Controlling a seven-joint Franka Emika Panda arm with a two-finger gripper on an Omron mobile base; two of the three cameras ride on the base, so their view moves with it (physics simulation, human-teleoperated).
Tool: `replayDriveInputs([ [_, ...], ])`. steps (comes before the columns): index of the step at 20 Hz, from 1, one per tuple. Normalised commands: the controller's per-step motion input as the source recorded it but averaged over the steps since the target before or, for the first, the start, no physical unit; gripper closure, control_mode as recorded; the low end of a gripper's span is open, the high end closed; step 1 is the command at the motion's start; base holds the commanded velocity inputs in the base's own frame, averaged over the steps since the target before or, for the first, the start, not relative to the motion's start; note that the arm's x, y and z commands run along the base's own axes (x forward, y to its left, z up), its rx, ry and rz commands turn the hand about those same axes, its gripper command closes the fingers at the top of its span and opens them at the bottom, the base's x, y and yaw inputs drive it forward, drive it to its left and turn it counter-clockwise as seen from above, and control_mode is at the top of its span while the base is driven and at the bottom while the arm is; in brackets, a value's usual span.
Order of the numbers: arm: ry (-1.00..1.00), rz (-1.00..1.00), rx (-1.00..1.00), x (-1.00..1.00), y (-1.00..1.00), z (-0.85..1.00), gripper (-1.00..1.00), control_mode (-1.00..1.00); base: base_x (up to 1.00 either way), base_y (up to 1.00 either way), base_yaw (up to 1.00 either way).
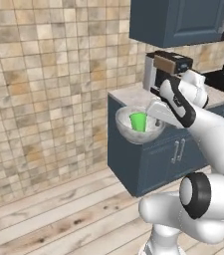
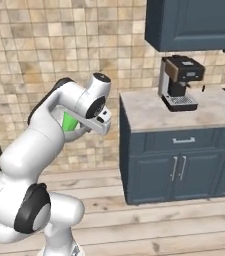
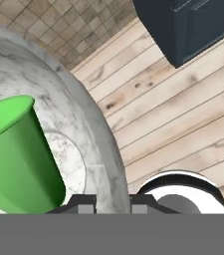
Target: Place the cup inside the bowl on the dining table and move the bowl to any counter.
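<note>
The two-finger gripper (image 3: 112, 201) of the white arm is clamped on the rim of the round, translucent grey-white speckled bowl (image 1: 133, 133), one finger inside the wall and one outside. The bowl is held up in the air above the wooden plank floor (image 1: 73, 214), just beside the near corner of the narrow beige marbled counter (image 1: 133, 93) over dark blue cabinets. The small bright-green cup (image 1: 139, 122) stands inside the bowl.
</note>
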Motion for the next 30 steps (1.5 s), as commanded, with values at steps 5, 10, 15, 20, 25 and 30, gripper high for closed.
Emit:
replayDriveInputs([
  [5,0.0,0.0,0.0,0.0,0.0,0.0,1.0,1.0,0.36,-0.94,0.08],
  [10,0.0,0.0,0.0,0.0,0.0,0.0,1.0,1.0,0.08,-1.0,0.08],
  [15,0.0,0.0,0.0,0.0,0.0,0.0,1.0,1.0,0.19,-0.98,0.1],
  [20,0.0,0.0,0.0,0.0,0.0,0.0,1.0,1.0,0.21,-1.0,0.12],
  [25,0.0,0.0,0.0,0.0,0.0,0.0,1.0,1.0,0.22,-1.0,0.12],
  [30,0.0,0.0,0.0,0.0,0.0,0.0,1.0,1.0,0.19,-1.0,0.11],
])
